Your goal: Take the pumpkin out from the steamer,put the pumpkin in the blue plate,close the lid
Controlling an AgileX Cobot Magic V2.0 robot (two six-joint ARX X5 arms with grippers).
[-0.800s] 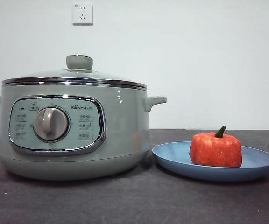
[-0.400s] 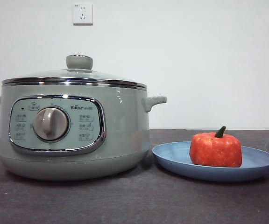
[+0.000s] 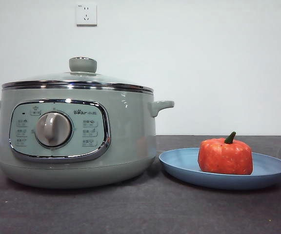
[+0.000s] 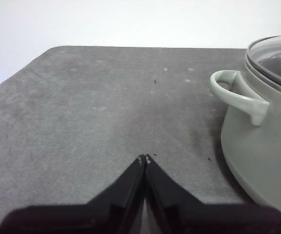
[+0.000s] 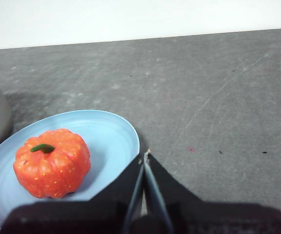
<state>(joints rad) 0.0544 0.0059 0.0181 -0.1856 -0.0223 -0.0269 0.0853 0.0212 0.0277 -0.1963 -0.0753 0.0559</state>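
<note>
Sitting on the shallow round light-blue plate [image 3: 223,171], just beside the large pale sage-green steamer [image 3: 77,134], the small orange-red toy pumpkin [image 3: 225,156] stands upright with its dark green stem up. The plate's rim lies close to the steamer's base on the dark grey surface [image 3: 140,209]. On the steamer, the round glass lid [image 3: 79,75] with its chrome rim and stubby green knob sits closed. Near the plate's edge away from the steamer, the right gripper [image 5: 145,155] hangs with its fingers pressed together, holding nothing. On the steamer's other side, near its small side handle [image 4: 238,95], the left gripper [image 4: 145,158] also has its fingers closed and empty. Behind the steamer, a white wall [image 3: 204,63] carries two sockets.
</note>
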